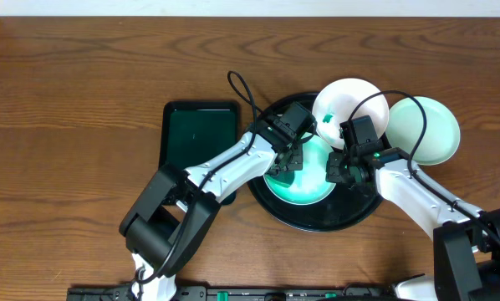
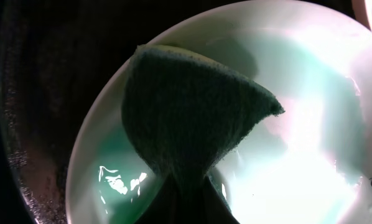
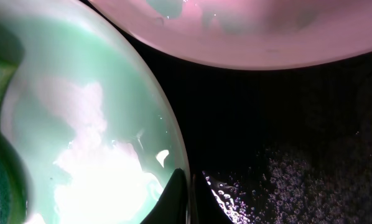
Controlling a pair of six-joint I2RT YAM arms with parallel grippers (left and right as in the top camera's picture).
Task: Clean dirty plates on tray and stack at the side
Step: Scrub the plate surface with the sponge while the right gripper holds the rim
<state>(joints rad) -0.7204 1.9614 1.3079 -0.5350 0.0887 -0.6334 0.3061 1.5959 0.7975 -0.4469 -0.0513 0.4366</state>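
Three plates [image 1: 430,130], two trays [image 1: 317,219], one sponge [image 2: 186,112]; left gripper [image 1: 285,163] pinches sponge on leftmost plate [image 1: 313,191]; right gripper [image 1: 338,167] pinches its rim.

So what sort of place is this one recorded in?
Probably a lab-style robot test bench rather than a real kitchen: a brown wooden table, two white-and-black robot arms working over it, and a round black tray holding a pale-mint plate.

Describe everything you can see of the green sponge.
The green sponge is dark, with a coarse fibrous scouring face and a paler yellow-green strip along its far edge. The left pincer pinches its near end, so it fans out wide beyond. It lies over the pale-mint plate on the black tray, apparently pressed against it.
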